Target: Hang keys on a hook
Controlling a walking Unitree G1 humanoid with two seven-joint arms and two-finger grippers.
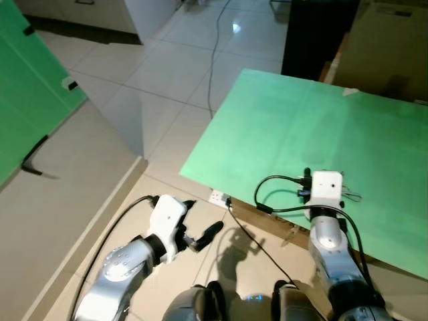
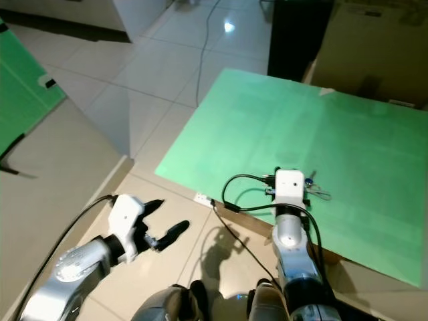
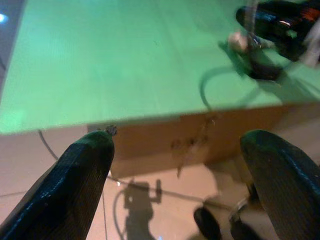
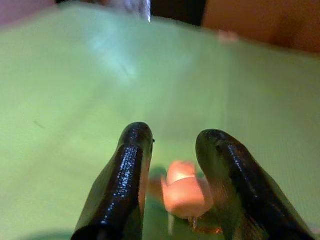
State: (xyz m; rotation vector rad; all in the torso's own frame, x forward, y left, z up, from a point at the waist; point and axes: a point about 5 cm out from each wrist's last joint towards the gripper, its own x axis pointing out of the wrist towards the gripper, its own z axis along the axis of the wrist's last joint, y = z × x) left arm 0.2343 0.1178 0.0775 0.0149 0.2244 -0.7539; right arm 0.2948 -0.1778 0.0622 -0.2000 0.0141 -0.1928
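The keys lie on the green tabletop (image 1: 301,127) near its front edge; a thin ring (image 1: 352,196) sticks out beside my right wrist. In the right wrist view an orange fob (image 4: 182,192) rests on the green surface between the two black fingers of my right gripper (image 4: 175,145), which stands open around it without clearly touching it. My left gripper (image 1: 200,217) hovers open over the floor, left of the table and higher than its top. Its wrist view looks past its fingers (image 3: 75,180) at the table's brown side.
A green panel (image 1: 27,87) with small black fittings (image 1: 32,164) stands at the far left. A black cabinet (image 1: 314,33) and a cardboard box (image 1: 388,47) stand behind the table. A cable (image 1: 212,67) runs across the tiled floor to a socket block (image 1: 217,197).
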